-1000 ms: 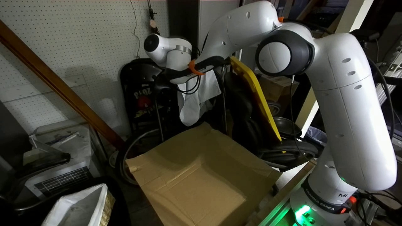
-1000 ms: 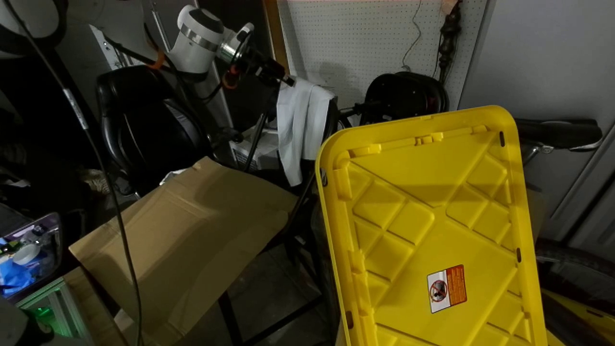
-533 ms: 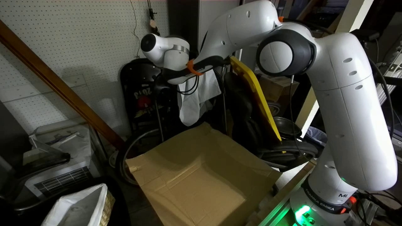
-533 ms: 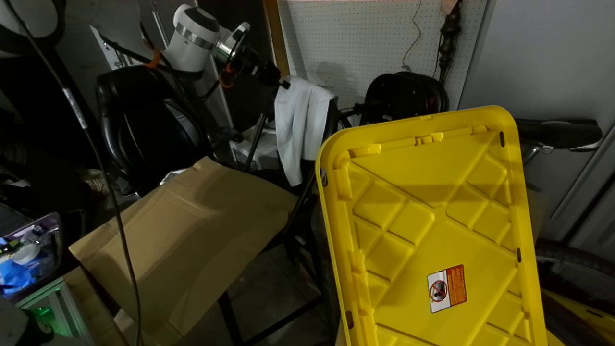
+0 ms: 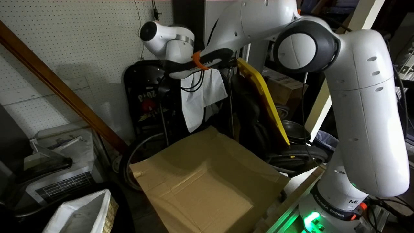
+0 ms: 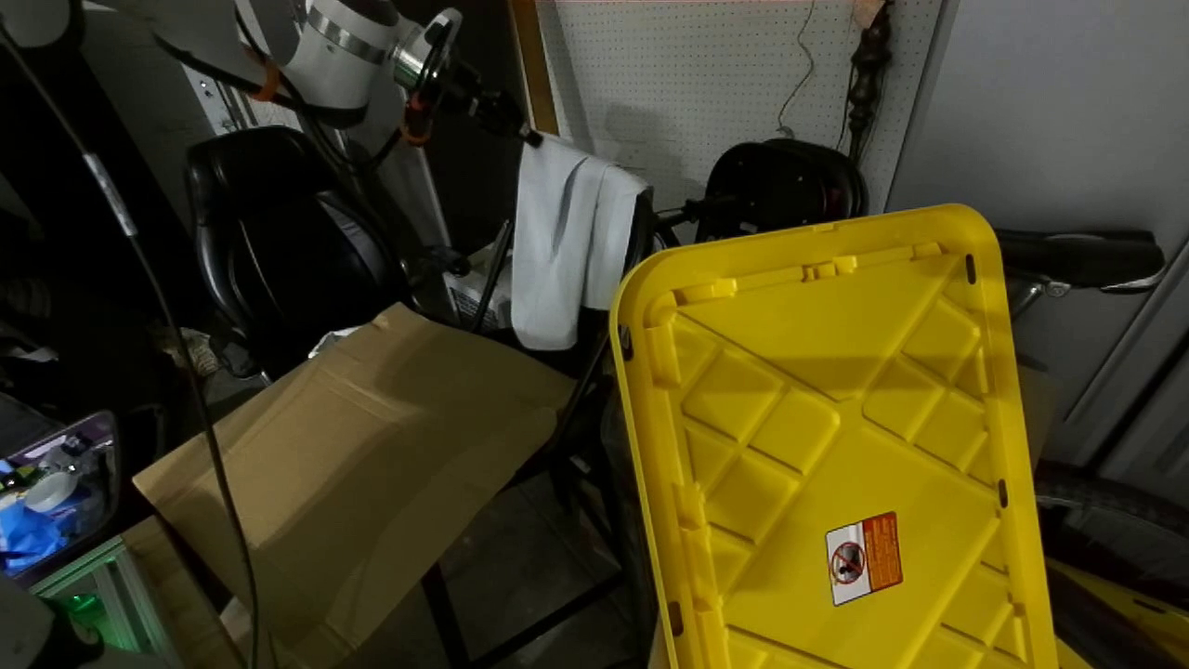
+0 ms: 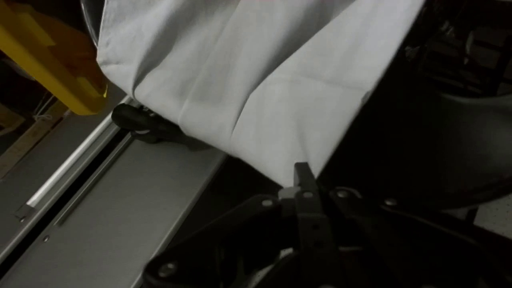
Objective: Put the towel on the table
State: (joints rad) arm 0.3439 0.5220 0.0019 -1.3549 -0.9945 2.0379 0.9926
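Observation:
The white towel (image 6: 557, 251) hangs creased over a dark chair back behind the tan table (image 6: 372, 446); both also show in an exterior view, the towel (image 5: 192, 103) partly behind the arm and the table (image 5: 203, 181) in front of it. My gripper (image 6: 531, 137) is at the upper corner of the cloth and pulls it up taut. Seen from the wrist, the gripper (image 7: 303, 176) has its fingers together, with the pointed corner of the towel (image 7: 256, 88) running in between them. The far finger is mostly hidden.
A large yellow lid (image 6: 845, 418) stands beside the towel and table. A black padded chair (image 6: 288, 232) is behind the table, and a thin cable (image 6: 200, 390) hangs across it. At the front sits a white-lined basket (image 5: 84, 210); a wooden beam (image 5: 61, 87) leans on the wall.
The jaws have come together on the towel's corner. The gripper has risen and moved back, drawing that side of the towel up and away from the yellow lid.

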